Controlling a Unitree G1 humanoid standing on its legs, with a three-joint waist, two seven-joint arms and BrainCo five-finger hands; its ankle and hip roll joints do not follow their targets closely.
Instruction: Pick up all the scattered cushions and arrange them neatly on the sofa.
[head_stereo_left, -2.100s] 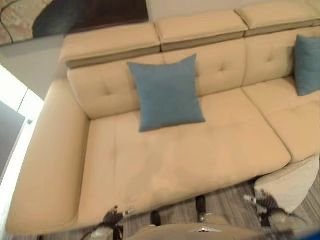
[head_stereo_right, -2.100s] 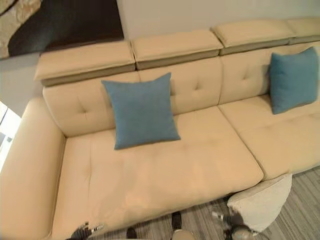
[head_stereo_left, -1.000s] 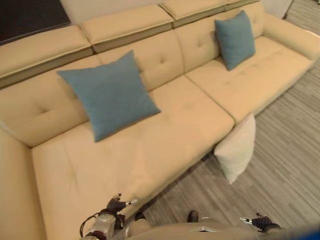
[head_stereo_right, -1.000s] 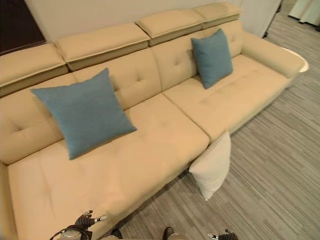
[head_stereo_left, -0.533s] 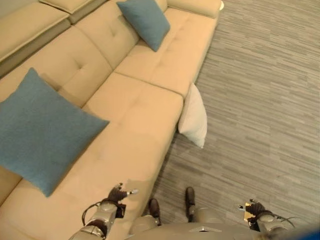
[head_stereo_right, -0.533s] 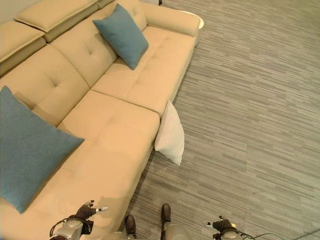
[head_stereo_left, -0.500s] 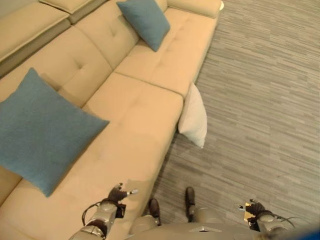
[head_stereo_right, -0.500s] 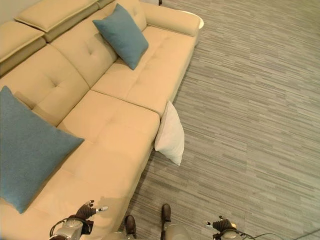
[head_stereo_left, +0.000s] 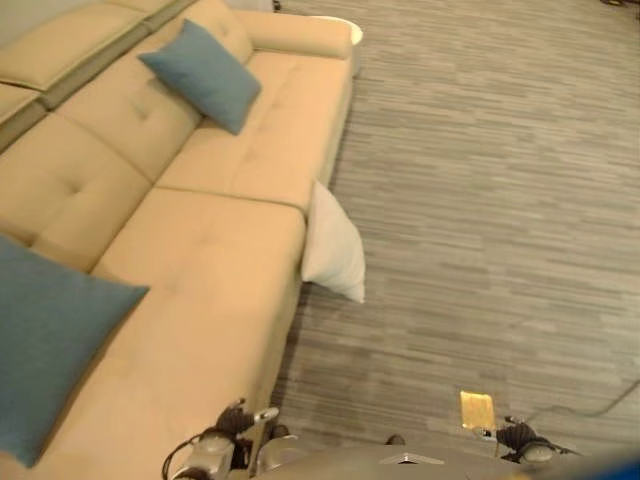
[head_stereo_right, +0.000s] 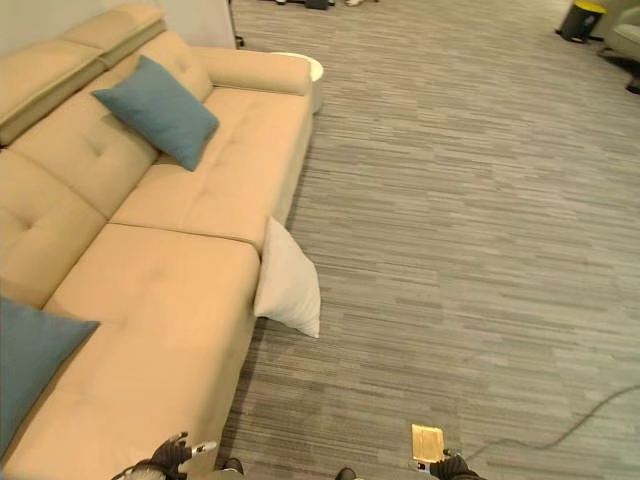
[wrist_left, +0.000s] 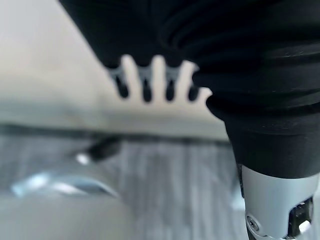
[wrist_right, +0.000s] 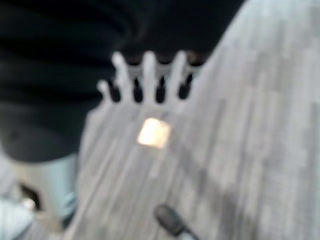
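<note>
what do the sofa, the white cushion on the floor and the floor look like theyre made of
Sofa: smooth tan leather or imitation, judging by the soft sheen and tufted dimples. White cushion: matte woven fabric, soft and slumped against the sofa front. Floor: grey striped carpet or plank-look vinyl; cannot tell which.

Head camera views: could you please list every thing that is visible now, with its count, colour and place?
sofa: one, beige, along the robot's left side
blue cushions: two, one leaning on the backrest at the far end, one on the near seat at the view's left edge
white cushion: one, on the floor, leaning against the sofa's front edge
floor: grey striped, to the right of the sofa
yellow plate: one, set in the floor near the right hand
dark bin: one, far corner of the room
left hand: low near the sofa's front, fingers straight, holding nothing
right hand: low above the floor, fingers straight, holding nothing
</note>
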